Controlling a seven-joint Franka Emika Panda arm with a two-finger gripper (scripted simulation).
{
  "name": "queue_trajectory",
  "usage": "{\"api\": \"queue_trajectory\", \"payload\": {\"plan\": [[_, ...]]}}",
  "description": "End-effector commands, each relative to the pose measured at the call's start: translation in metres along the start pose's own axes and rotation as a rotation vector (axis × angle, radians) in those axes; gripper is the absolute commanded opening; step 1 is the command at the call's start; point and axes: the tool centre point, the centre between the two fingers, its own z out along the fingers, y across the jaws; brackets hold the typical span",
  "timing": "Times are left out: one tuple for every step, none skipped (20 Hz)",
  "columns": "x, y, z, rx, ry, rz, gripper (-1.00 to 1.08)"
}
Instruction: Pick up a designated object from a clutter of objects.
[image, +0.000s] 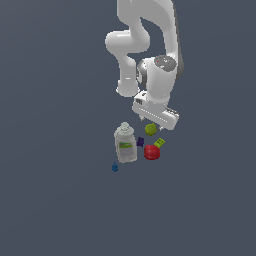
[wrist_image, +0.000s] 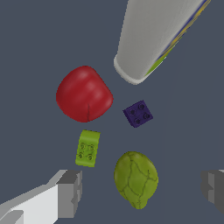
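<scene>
around olive ball (wrist_image: 136, 178), wide pincer (wrist_image: 142, 189)

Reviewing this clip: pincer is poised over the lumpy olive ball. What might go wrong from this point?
1. The green block lies close beside the olive ball, near one open finger of the pincer; descending could clip or trap it.
2. The ball is round and lumpy, so closing fingers may squeeze it out sideways.
3. The purple brick and red ball sit nearby; a displaced ball could knock into them.
</scene>
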Motion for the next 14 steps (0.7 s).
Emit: {"api": "queue_trajectory", "payload": {"plan": [[-0.012, 0.002, 0.011, 0.000, -0.001, 0.044, 1.00], [-0.017, 0.003, 0.015, 0.000, -0.002, 0.061, 1.00], [-0.021, 0.003, 0.018, -0.001, -0.002, 0.076, 1.00], [-0.026, 0.004, 0.022, -0.001, -0.003, 0.092, 1.00], [-0.030, 0.005, 0.025, -0.001, -0.004, 0.106, 1.00], [-0.034, 0.006, 0.028, -0.001, -0.004, 0.119, 1.00], [-0.037, 0.007, 0.031, -0.001, -0.005, 0.132, 1.00], [-0.041, 0.008, 0.033, -0.001, -0.006, 0.143, 1.00], [-0.044, 0.008, 0.036, -0.001, -0.006, 0.154, 1.00], [-0.047, 0.009, 0.038, -0.001, -0.007, 0.164, 1.00], [-0.050, 0.010, 0.040, -0.001, -0.008, 0.173, 1.00], [-0.052, 0.011, 0.042, -0.001, -0.008, 0.181, 1.00], [-0.054, 0.011, 0.043, -0.001, -0.009, 0.188, 1.00], [-0.056, 0.012, 0.044, -0.001, -0.009, 0.195, 1.00]]}}
